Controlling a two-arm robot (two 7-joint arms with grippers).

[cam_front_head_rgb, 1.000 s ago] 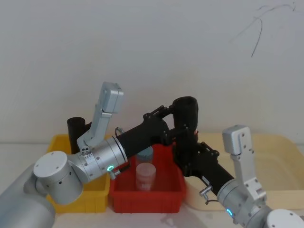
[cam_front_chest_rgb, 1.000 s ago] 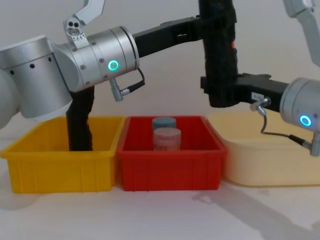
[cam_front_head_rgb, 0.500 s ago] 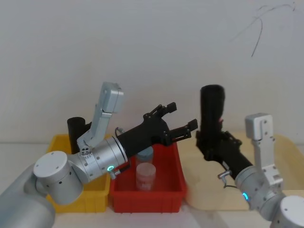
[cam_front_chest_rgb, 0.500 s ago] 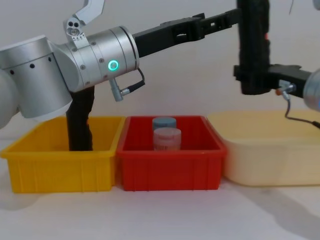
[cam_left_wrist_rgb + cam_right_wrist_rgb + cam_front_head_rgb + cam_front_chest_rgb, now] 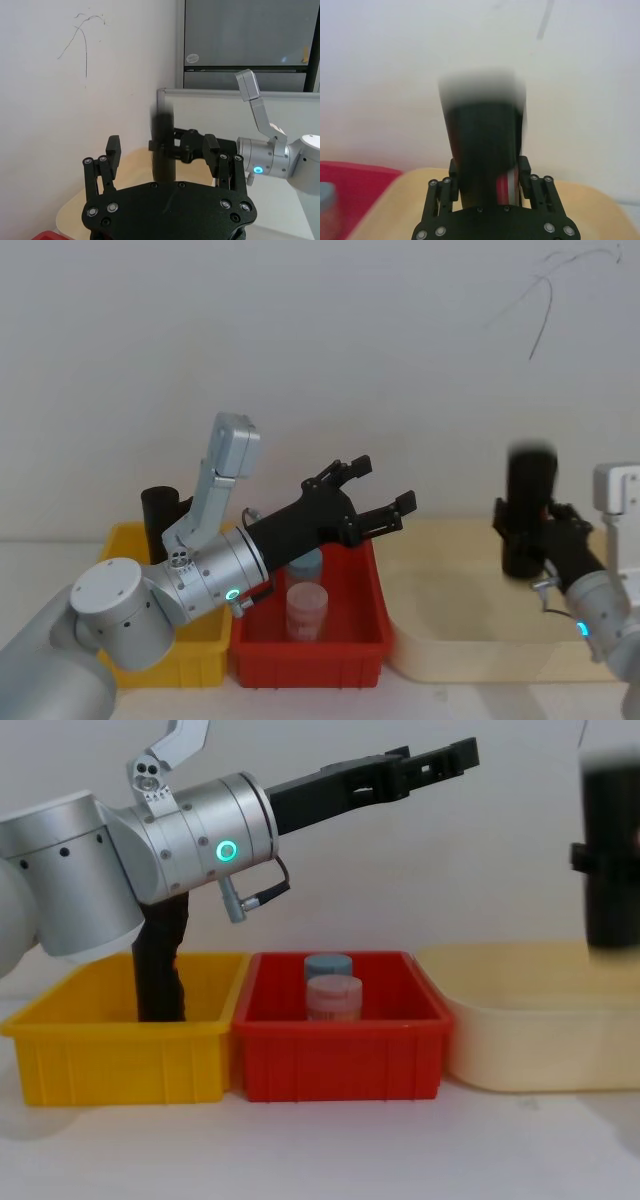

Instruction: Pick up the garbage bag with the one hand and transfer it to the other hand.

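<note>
The garbage bag, a tall black crinkly roll with a red mark, stands upright in my right gripper, which is shut on its lower half above the cream tub. In the right wrist view the bag sits between the fingers. My left gripper, on the teal-ringed arm, hangs open and empty over the red bin, well to the left of the bag. From the chest, the left gripper is high up and the bag is at the right edge. The left wrist view looks past its open fingers toward the bag.
A second black roll stands in the yellow bin on the left. The red bin in the middle holds two jars. A wide cream tub lies on the right below the held bag.
The left gripper opened and let go of the bag. The right gripper then carried it to the right, away from the left gripper and over the cream tub. The left arm stayed put.
</note>
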